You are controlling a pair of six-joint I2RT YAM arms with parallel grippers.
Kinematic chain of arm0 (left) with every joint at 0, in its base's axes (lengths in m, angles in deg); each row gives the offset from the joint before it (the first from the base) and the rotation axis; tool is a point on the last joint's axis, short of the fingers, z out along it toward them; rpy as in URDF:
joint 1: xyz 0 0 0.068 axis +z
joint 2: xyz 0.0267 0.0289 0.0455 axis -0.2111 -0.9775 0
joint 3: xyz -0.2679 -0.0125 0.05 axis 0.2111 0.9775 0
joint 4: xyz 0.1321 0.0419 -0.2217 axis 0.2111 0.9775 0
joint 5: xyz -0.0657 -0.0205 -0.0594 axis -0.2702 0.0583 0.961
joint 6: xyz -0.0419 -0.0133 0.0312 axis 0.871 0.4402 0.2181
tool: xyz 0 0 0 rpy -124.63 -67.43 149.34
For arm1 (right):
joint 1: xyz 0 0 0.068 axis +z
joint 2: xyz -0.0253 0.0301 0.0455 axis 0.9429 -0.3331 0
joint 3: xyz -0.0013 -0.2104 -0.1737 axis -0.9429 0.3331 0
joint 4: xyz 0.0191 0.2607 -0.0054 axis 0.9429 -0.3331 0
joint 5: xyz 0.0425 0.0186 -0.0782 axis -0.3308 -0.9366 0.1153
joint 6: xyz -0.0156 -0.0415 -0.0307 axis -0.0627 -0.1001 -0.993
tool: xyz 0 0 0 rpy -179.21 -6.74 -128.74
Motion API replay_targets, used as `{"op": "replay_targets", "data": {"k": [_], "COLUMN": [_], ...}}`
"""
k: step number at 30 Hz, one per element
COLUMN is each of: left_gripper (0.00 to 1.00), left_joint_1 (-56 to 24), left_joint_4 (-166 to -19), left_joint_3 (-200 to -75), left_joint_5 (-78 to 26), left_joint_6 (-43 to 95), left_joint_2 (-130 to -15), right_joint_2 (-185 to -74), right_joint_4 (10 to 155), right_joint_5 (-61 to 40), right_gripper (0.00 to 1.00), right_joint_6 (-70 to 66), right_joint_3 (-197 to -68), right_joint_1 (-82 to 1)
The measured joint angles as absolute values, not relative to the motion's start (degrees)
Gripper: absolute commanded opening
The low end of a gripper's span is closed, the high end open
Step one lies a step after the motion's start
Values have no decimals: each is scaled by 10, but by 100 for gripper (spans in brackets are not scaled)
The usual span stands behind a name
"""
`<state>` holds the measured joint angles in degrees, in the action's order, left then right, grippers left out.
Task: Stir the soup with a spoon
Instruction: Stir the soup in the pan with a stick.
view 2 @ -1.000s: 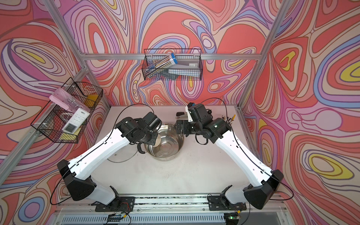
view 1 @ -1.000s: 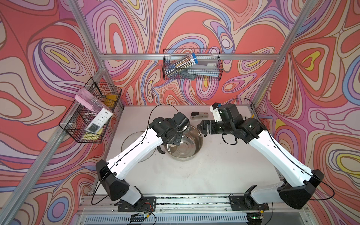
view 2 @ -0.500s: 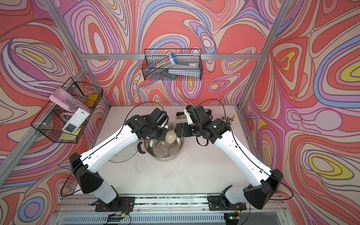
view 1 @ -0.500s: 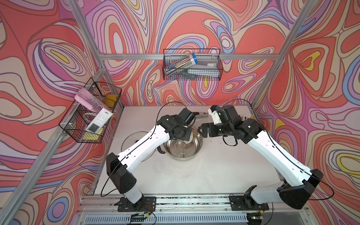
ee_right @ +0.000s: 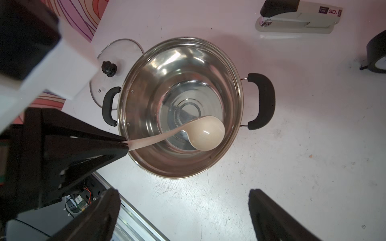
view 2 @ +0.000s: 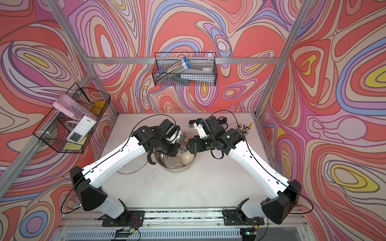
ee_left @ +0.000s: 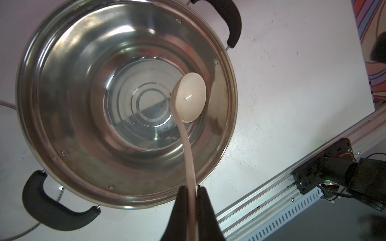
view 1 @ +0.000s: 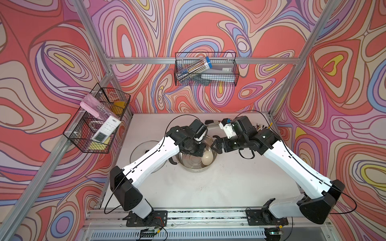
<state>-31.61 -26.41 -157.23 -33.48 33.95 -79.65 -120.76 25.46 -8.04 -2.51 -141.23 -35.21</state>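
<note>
A steel pot (view 1: 189, 167) with two black handles stands mid-table in both top views. A thin layer of clear liquid seems to cover its bottom (ee_left: 125, 108). My left gripper (ee_left: 191, 188) is shut on the slim handle of the cream spoon (ee_left: 191, 97). The spoon's bowl hangs inside the pot (ee_right: 146, 73), near its right wall (view 1: 207, 158). My right gripper (ee_right: 183, 196) is open, with only bare table between its fingers. It hovers just right of the pot's rim (view 2: 190, 145).
A glass lid (ee_right: 108, 67) (view 1: 144, 150) with a black knob lies left of the pot. A stapler (ee_right: 298, 18), a black clock (view 2: 223, 123) and a pen cup (view 2: 243, 128) stand at the back. Wire baskets (view 1: 98, 123) hang on the walls.
My left arm has reached further across the pot. The spoon's bowl has swung from the pot's left rim to its right side. The right arm has barely moved.
</note>
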Motion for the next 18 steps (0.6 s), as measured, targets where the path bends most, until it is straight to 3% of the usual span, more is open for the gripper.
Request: {"op": "replay_targets", "data": {"k": [18], "left_gripper": [0], "left_joint_1": [-290], "left_joint_4": [-143], "left_joint_3": [-1623], "left_joint_5": [-468], "left_joint_6": [345], "left_joint_2": [-790], "right_joint_2": [-1207], "right_joint_4": [272], "right_joint_5": [-89], "right_gripper": [98], "right_joint_6": [-15], "right_joint_3": [-1396], "right_joint_1": [-339]}}
